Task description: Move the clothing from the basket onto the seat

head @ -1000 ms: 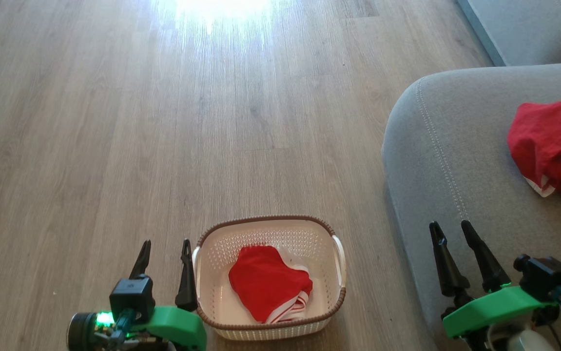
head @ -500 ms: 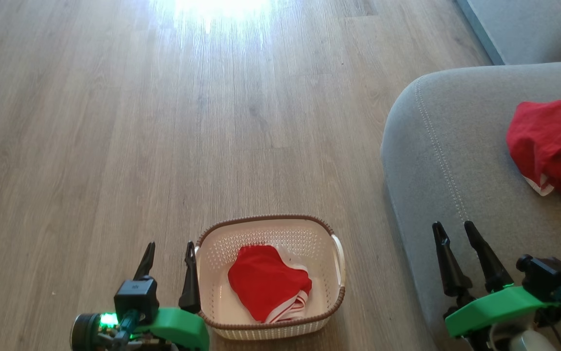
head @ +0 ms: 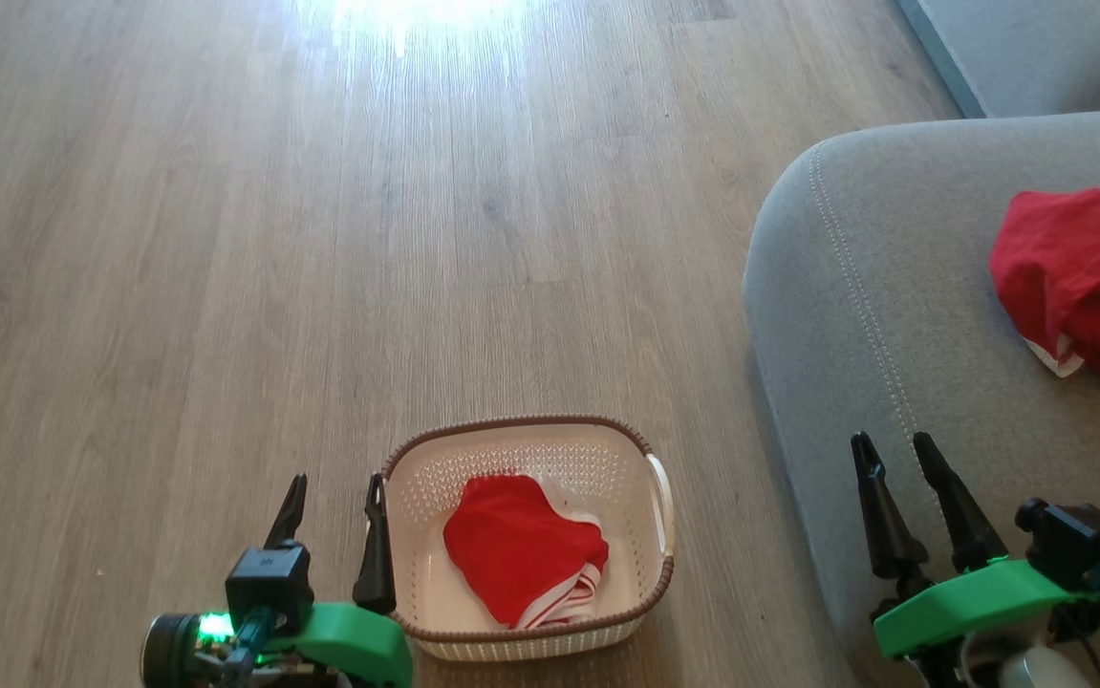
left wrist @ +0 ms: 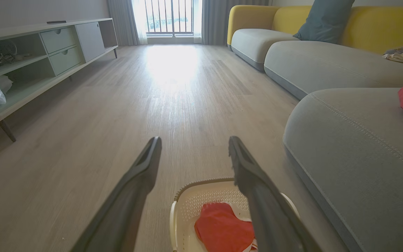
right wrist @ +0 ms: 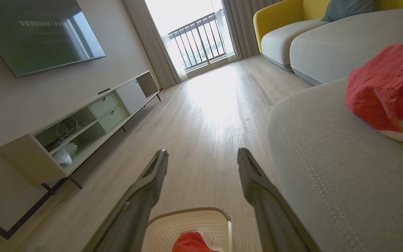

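- Clothing (head: 523, 549) — a bright red soft fabric garment with white striped trim — lies crumpled inside the small rectangular cream-white perforated plastic basket (head: 517, 419). It sits toward the middle of the near part, with bare basket bottom showing on the left and right.
- Brown woven-look rim runs round the basket's top, and a white handle sits on each short side.
- Basket stands upright on the pale wood-look plank floor (head: 320, 239); a bright patch of glare lies on the boards far beyond it.
- To the basket's right, close by but apart from it, rises the large grey fabric-upholstered seat (head: 932, 401), with a rounded corner and a pale stitched seam.
- A second red garment (head: 1070, 272) with white trim lies bunched on the seat, well to the right of the basket and farther off than it. The head view's edge cuts part of it off.
- The left hand (head: 337, 480) hangs just beside the basket's left side, its two long dark fingers spread apart with nothing between them. The inner finger is near the left handle, and whether it touches cannot be told.
- The right hand (head: 892, 440) is well to the right of the basket, seen against the seat's near edge — fingers likewise apart and empty.
- Far beyond the basket and to its left, the left wrist view shows a low pale cabinet (left wrist: 47, 52) with open shelves and drawers.
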Robot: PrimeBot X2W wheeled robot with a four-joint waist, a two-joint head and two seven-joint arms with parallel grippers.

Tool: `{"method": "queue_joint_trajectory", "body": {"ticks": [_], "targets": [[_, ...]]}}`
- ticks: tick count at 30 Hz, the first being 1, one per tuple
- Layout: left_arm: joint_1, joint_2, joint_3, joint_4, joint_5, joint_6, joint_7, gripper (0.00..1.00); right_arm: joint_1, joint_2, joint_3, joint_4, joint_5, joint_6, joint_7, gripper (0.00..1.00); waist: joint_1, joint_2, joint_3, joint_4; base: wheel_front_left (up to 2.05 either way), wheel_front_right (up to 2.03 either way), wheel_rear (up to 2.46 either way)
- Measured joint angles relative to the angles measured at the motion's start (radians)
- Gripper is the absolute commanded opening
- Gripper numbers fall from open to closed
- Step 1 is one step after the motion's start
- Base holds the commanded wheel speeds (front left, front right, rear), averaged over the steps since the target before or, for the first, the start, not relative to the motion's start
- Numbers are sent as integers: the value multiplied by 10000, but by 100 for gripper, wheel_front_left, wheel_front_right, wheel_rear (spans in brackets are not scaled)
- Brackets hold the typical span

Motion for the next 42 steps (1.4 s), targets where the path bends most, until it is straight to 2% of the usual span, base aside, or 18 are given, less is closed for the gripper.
{"method": "queue_joint_trajectory", "body": {"ticks": [13, 17, 21, 26, 29, 42], "targets": [[-56, 0, -151, 115, -59, -119, 2, 100, -19, 0, 4, 21, 69, -2, 0, 100, 0, 0, 546, -181, 0, 0, 0], [-283, 0, -435, 232, 82, -290, 2, 100, -73, -4, 6, 25, 69, 0, 0, 100, 0, 0, 1110, -339, 0, 0, 0], [-1237, 0, -708, 593, 332, -548, 2, 100, -406, -8, 15, -2, 69, 0, 0, 100, 0, 0, 2005, -535, 0, 0, 0], [-2490, -6, -1007, 1885, 648, -936, 0, 100, -954, -2, 29, -138, 69, 0, 0, 100, 0, 0, 3309, -836, 0, 0, 0], [-3519, -13, -1267, 3312, 876, -1241, 2, 100, -1232, 12, 67, -196, 73, 0, 0, 100, 1, 0, 4147, -1032, 0, 0, 0], [-8351, -12, -1866, 8343, 1835, -1662, 125, 100, -2305, 397, 708, -564, 253, 0, 0, 100, 4, -1, 7190, -2102, 0, 0, 0]]}}
